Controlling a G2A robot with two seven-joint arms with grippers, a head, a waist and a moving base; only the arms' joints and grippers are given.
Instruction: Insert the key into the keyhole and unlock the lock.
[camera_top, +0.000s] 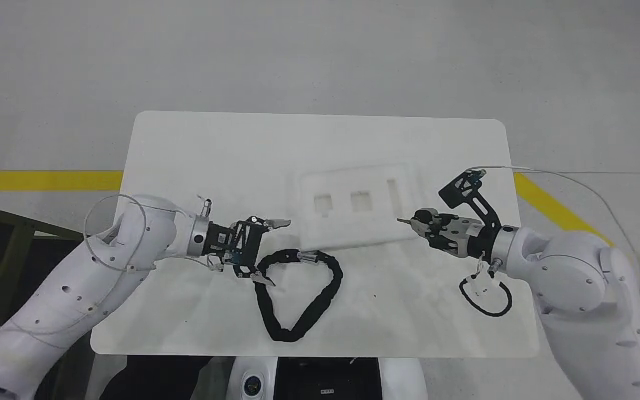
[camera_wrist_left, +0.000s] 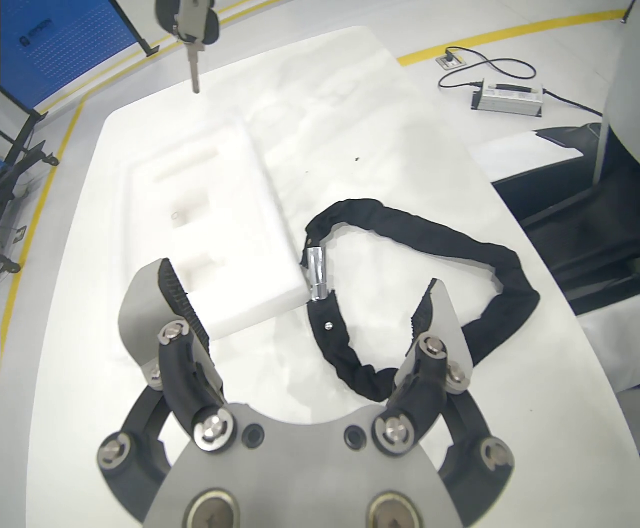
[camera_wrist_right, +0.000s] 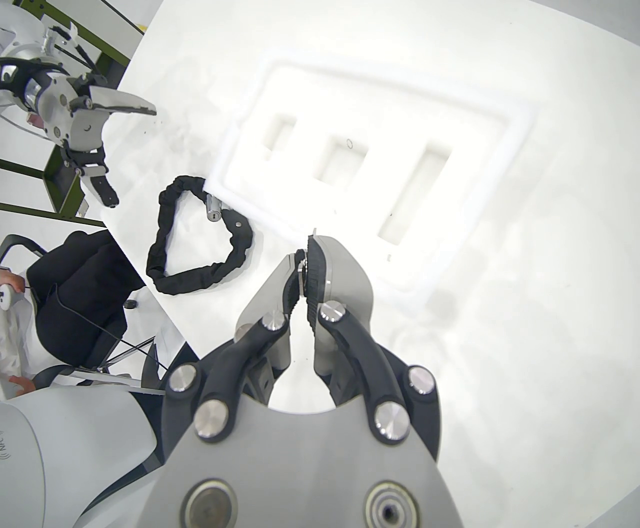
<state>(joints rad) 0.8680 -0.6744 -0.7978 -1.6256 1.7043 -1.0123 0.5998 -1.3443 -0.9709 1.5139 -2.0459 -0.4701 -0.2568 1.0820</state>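
A black fabric-covered chain lock (camera_top: 300, 300) lies in a loop on the white table, its silver cylinder (camera_wrist_left: 317, 274) against the foam tray's corner, with the keyhole end (camera_wrist_right: 213, 216) showing. My left gripper (camera_wrist_left: 305, 305) hovers open just beside the cylinder, one finger on each side of the chain's end; in the top view this gripper (camera_top: 268, 245) is at the loop's left end. My right gripper (camera_wrist_right: 301, 267) is shut on the key (camera_wrist_left: 194, 65), held above the table to the right of the tray, blade (camera_top: 406, 220) pointing left.
A white foam tray (camera_top: 330, 232) with three rectangular pockets sits mid-table between the arms. A black cord loop (camera_top: 487, 297) hangs by the right arm. Bare table lies in front and behind. A power adapter (camera_wrist_left: 510, 97) sits on the floor beyond.
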